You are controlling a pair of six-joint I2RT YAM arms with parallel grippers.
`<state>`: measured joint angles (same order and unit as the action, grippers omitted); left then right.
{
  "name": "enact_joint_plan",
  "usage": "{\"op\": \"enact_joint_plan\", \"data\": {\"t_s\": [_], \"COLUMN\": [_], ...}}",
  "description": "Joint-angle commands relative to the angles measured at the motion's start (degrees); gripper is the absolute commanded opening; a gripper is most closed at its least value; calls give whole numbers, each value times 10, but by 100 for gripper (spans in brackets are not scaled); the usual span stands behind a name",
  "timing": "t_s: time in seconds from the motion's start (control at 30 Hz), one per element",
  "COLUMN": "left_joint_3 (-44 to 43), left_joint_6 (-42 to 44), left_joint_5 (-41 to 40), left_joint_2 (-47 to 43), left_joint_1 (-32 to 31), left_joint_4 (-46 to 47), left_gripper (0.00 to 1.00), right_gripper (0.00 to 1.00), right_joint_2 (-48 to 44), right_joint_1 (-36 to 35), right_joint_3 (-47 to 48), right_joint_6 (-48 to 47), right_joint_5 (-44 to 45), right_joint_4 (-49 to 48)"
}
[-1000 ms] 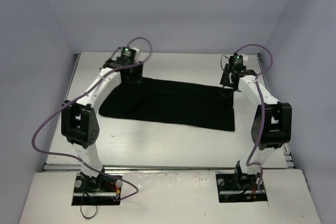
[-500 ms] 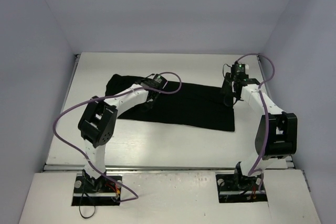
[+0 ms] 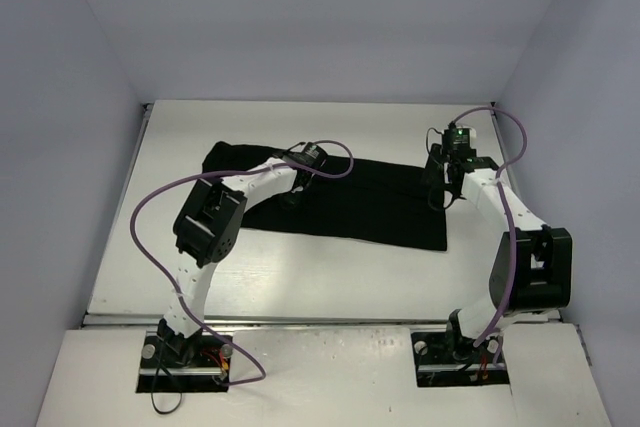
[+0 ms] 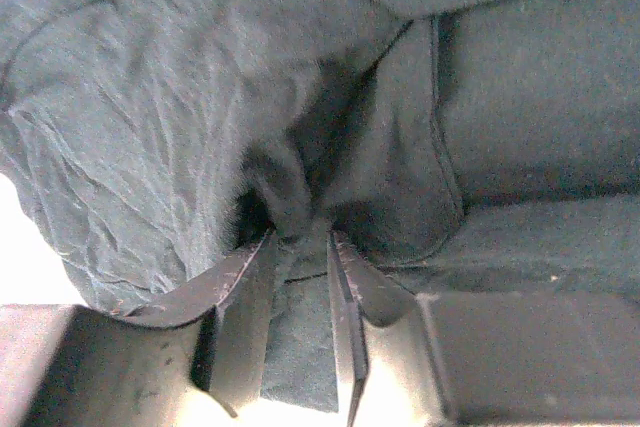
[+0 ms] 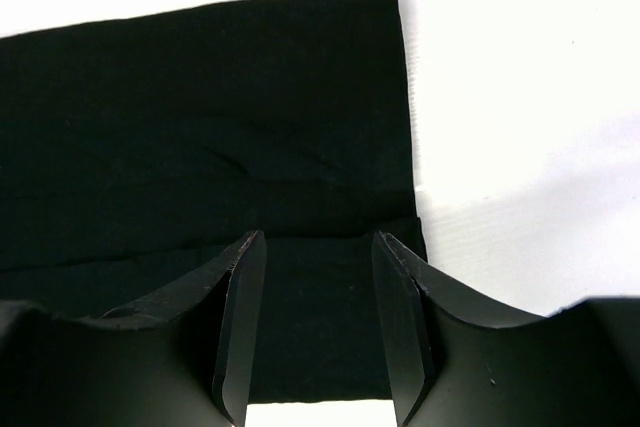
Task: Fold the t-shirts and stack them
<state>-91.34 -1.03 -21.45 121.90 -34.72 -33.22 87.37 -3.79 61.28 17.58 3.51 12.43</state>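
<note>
The black t-shirt [image 3: 370,205] is seen spread across the middle of the white bench [image 3: 300,272], with its far left corner rumpled. It is judged to be light, limp and easily creased: no shape would be kept once lifted, and thin layers could slide over one another. Hold is therefore best taken at a hem, seam or corner, with enough cloth gathered that every layer comes along. The left gripper [image 4: 300,235] is reached over the shirt's left half, with the elbow raised and the wrist pitched down. Its fingers [image 4: 238,282] are drawn narrow, and a puckered bunch of cloth is pinched at the tips. The right gripper [image 5: 318,237] is held low at the shirt's right edge, the forearm stretched toward the far side. Its fingers are set well apart and nothing is gripped; flat cloth and a folded edge are framed between them, though contact with the cloth cannot be told
</note>
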Motion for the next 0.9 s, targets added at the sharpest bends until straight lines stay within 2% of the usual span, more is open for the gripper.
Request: {"op": "enact_joint_plan", "data": {"t_s": [0.0, 0.5, 0.57, 0.63, 0.7, 0.87], "left_joint_3": [-39, -43, -43, -45, -49, -66], "left_joint_6": [9, 9, 9, 9, 9, 9], "left_joint_5": [-25, -19, -20, -18, -12, 20], "left_joint_2": [-15, 5, 6, 7, 6, -16], "left_joint_1": [10, 16, 16, 20, 25, 35], "left_joint_4": [-2, -11, -12, -13, -15, -34], "left_gripper": [26, 25, 22, 8, 0, 0], "right_gripper": [45, 45, 45, 45, 45, 45], "right_joint_2": [-28, -27, -26, -26, -27, -29], "right_joint_1": [1, 1, 1, 1, 0, 1], "right_joint_3": [-5, -7, -7, -7, -7, -6], "right_joint_6": [4, 6, 6, 7, 8, 8], "right_joint_5": [-2, -9, -8, -7, -7, -5], "right_joint_4": [-8, -9, -9, -9, -9, -8]}}
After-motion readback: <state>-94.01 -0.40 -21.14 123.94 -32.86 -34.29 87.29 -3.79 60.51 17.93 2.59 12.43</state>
